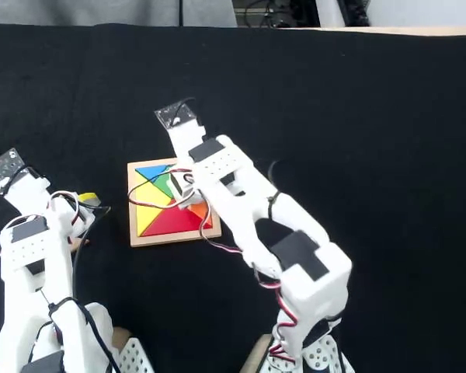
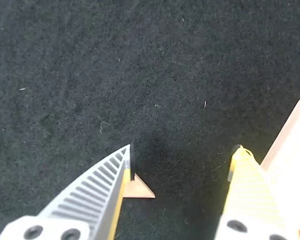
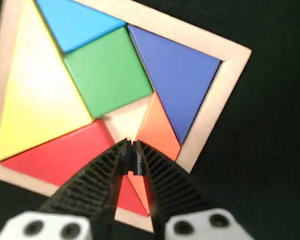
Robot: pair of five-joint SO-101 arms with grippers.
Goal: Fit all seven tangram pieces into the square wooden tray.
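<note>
"Where does the tray (image 3: 190,40) stand?"

"On the black surface (image 2: 140,75), six pieces (image 3: 107,70) seated (a bare triangular gap (image 3: 122,122) mid-tray). The right pincer (image 3: 131,149) hangs above that gap, tips pressed together."

"And the left pincer (image 2: 182,150)?"

"Spread wide beside the tray, with a small pale triangle (image 2: 139,189) on the surface just beside one finger (image 2: 97,185)."
</note>
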